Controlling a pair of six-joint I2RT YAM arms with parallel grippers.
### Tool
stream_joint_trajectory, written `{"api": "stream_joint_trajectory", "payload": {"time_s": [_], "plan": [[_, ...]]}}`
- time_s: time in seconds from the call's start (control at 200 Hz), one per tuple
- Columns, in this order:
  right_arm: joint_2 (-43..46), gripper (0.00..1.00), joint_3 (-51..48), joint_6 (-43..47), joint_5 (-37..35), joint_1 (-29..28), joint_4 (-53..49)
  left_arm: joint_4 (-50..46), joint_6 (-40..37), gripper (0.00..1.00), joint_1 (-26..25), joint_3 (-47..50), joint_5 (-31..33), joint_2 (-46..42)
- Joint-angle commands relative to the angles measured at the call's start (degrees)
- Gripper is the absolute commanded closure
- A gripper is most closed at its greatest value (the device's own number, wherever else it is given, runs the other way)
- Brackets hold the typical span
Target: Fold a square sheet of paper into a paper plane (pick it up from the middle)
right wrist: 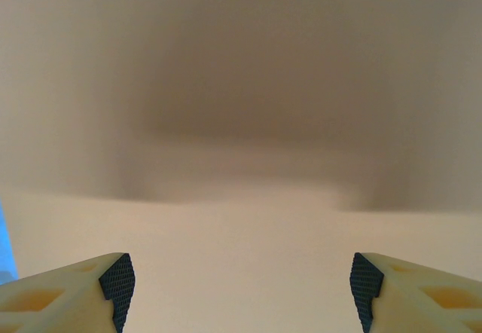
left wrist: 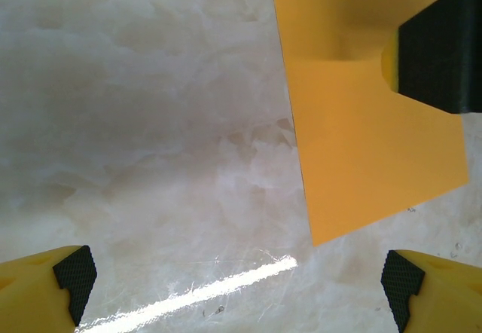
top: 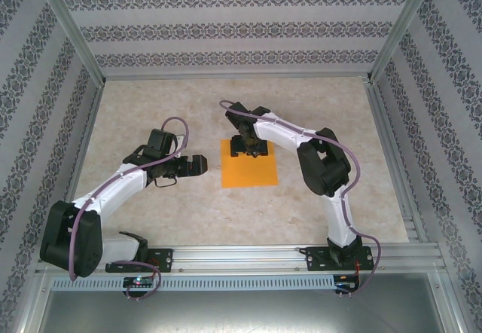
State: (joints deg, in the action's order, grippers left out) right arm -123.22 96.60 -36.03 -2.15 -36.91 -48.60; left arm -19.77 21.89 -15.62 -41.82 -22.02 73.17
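Note:
The square sheet of paper [top: 249, 170], bright orange, lies flat on the table in the middle. My right gripper [top: 248, 149] points down onto its far edge. In the right wrist view that gripper [right wrist: 241, 288] has its jaws wide apart, and the sheet [right wrist: 241, 122] lies close beneath them with nothing pinched. My left gripper [top: 198, 165] hovers just left of the sheet, open, over bare table. In the left wrist view the left gripper [left wrist: 237, 280] is empty. The sheet [left wrist: 361, 137] lies ahead to its right, with one finger [left wrist: 440, 47] of the right gripper hovering above it.
The marbled tabletop [top: 166, 107] is bounded by patterned walls and aluminium posts [top: 75, 32]. A metal rail [top: 241, 258] with both arm bases runs along the near edge.

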Motion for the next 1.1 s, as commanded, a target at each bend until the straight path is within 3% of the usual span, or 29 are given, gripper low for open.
{"api": "stream_joint_trajectory", "payload": {"time_s": [0.0,0.555,1.094], "plan": [[-2.0,0.23,2.0,0.7,-1.5,-0.4,-1.6,-0.1,-0.2,0.0,0.5,-1.5,-0.7,0.5],[-6.6,0.25,0.8,-1.7,-2.6,-1.5,-2.2,0.5,-0.7,0.0,0.6,-0.8,-1.0,1.4],[-5.4,0.36,-5.8,-2.2,-0.4,-1.1,5.1,1.4,-0.5,0.0,0.6,-0.2,-1.8,3.2]]}}
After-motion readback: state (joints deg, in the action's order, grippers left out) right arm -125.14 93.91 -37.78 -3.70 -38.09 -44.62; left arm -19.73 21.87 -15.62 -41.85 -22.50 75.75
